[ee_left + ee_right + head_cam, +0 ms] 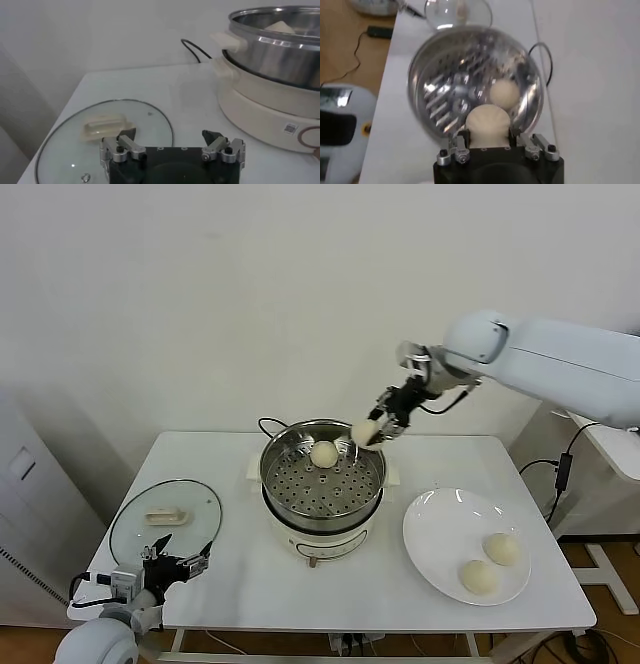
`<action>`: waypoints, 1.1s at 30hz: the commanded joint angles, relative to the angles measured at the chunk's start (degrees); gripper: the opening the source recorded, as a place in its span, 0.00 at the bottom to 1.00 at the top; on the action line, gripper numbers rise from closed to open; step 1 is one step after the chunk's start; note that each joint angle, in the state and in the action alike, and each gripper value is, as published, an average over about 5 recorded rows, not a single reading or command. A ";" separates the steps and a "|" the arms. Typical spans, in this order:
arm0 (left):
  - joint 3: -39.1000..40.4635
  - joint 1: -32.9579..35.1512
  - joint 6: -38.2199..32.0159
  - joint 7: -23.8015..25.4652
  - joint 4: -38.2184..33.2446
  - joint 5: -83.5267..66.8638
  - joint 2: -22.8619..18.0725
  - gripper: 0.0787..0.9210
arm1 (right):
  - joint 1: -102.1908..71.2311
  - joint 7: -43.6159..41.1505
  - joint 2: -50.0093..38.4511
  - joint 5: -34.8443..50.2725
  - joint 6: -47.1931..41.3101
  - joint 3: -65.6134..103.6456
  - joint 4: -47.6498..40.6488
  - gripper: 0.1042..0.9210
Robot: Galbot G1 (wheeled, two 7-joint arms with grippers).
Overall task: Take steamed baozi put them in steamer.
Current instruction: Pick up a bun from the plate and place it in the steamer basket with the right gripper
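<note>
A plain pale wall stands behind a white worktop point(250, 584) that carries the cooking things. At its middle sits the steamer point(322, 484), a shiny steel pot with a perforated tray on a white electric base, its black cord point(272, 425) looping behind it. One steamed baozi point(324, 453) already lies on the tray toward the far side. The right gripper point(372, 434) hangs over the far right rim of the steamer, its jaws clamped on a second baozi point(364, 432); in the right wrist view this bun point(488, 125) sits between the two fingers, above the tray and close to the one lying there. To the robot's right of the steamer a large white plate point(430, 529) holds two more baozi, one point(501, 548) nearer the far edge and one point(478, 576) nearer the front, just beside each other. On the robot's left lies a flat glass lid point(165, 519) with a cream handle point(166, 515). The left gripper point(178, 563) waits low at the near left corner of the worktop, just in front of the lid, its jaws apart and holding nothing.
</note>
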 commanded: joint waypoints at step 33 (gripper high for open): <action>-0.62 0.26 -0.31 0.10 0.26 -0.24 0.29 0.88 | -18.52 10.25 16.87 -3.10 -3.37 5.20 -11.64 0.46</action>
